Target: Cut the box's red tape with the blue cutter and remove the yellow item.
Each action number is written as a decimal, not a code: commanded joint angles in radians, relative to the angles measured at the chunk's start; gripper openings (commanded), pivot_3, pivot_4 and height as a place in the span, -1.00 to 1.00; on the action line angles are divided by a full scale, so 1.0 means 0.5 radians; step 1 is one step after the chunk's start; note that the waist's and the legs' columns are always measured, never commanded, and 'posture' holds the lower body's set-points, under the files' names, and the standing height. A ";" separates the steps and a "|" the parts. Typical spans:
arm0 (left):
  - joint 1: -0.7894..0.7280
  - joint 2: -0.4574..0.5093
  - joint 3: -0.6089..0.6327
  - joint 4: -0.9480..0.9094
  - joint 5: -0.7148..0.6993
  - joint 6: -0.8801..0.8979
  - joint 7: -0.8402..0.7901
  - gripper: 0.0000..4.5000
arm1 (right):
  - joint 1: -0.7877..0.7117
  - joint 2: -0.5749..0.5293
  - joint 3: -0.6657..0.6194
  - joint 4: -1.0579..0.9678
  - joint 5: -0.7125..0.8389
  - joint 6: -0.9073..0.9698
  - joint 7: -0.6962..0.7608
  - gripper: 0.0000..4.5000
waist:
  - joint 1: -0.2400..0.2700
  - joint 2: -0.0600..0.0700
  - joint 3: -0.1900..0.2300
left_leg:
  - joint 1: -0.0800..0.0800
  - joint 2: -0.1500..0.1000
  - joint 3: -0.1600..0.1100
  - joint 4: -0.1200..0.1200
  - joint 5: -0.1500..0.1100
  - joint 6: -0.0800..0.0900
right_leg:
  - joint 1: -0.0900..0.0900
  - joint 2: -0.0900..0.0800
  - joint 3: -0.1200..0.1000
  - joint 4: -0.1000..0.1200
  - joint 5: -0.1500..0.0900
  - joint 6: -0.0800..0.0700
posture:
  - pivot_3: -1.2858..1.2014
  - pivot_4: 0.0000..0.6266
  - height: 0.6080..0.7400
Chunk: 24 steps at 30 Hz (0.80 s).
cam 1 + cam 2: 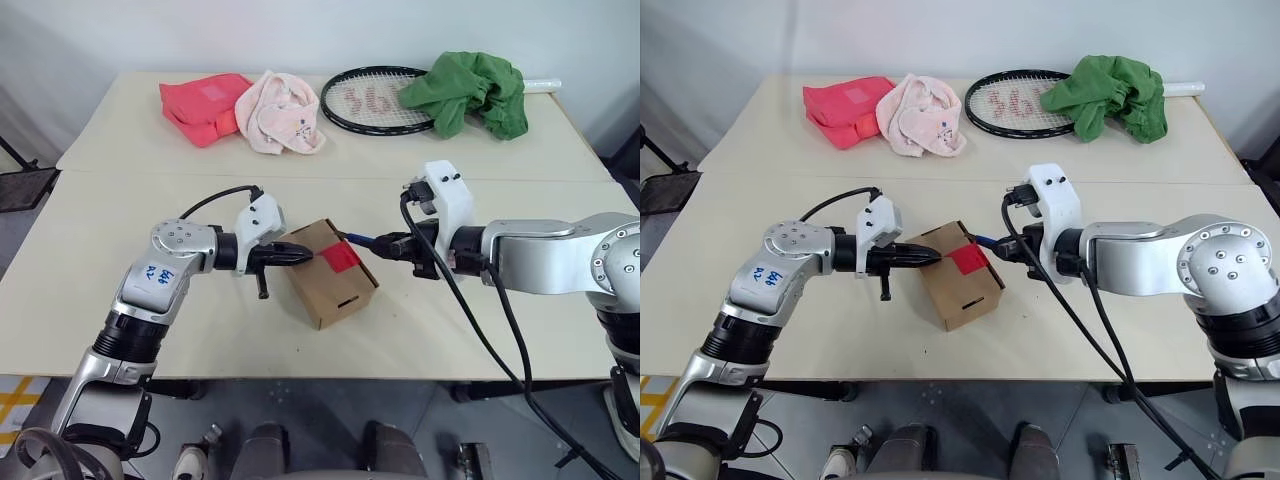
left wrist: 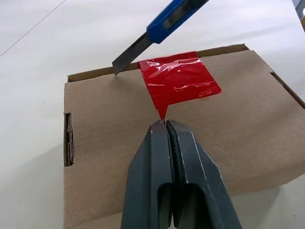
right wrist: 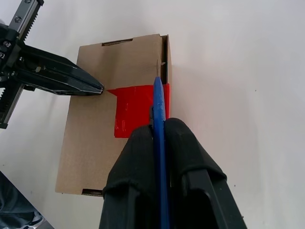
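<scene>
The box [image 1: 340, 300], small brown cardboard, sits closed mid-table between my two arms. The red tape [image 2: 178, 81] is stuck across its lid's right edge. My left gripper [image 2: 165, 125] is shut, its tips resting on the lid right at the tape's pointed corner. Whether they pinch that corner I cannot tell. From the right, my right gripper [image 3: 159, 125] is shut on the blue cutter [image 3: 158, 100]. The cutter's blade is out, and its tip sits at the lid's edge just beside the tape. The yellow item is hidden.
Along the table's back lie a pink-red pouch [image 1: 203, 107], a pale pink cloth [image 1: 283, 112], a racket [image 1: 370, 100] and a green cloth [image 1: 470, 90]. Black cables [image 1: 470, 320] hang from my right wrist towards the front edge.
</scene>
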<state>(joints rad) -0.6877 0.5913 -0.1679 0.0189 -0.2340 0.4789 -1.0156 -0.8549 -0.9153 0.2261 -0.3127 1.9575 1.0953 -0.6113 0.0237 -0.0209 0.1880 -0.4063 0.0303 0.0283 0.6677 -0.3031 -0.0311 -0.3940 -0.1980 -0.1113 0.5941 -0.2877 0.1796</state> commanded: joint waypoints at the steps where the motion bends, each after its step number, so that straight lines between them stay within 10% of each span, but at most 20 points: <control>1: 0.002 -0.005 0.003 -0.026 0.012 -0.012 0.015 -0.99 | 0.023 -0.038 -0.061 -0.065 0.029 -0.016 -0.004 -0.96 | 0.000 0.000 0.000 | 0.000 0.000 0.000 0.000 0.000 0.000 | 0.000 0.000 0.000 0.000 0.000 0.000 | 0.03 -0.52 1.00; 24: 0.002 0.006 -0.008 -0.040 0.012 -0.006 0.010 -0.99 | 0.299 0.010 -0.268 -0.074 0.029 -0.064 0.180 -0.96 | 0.001 0.000 0.000 | 0.000 0.000 0.001 0.001 0.000 0.000 | 0.000 0.000 0.000 0.000 0.000 0.000 | 0.03 -0.52 1.00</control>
<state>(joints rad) -0.6877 0.5905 -0.1691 0.0172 -0.2335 0.4794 -1.0075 -0.7137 -0.9054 0.1176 -0.3241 1.9574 1.0680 -0.5322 0.0242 -0.0209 0.1880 -0.4062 0.0303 0.0286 0.6680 -0.3032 -0.0311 -0.3939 -0.1980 -0.1113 0.5941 -0.2876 0.1795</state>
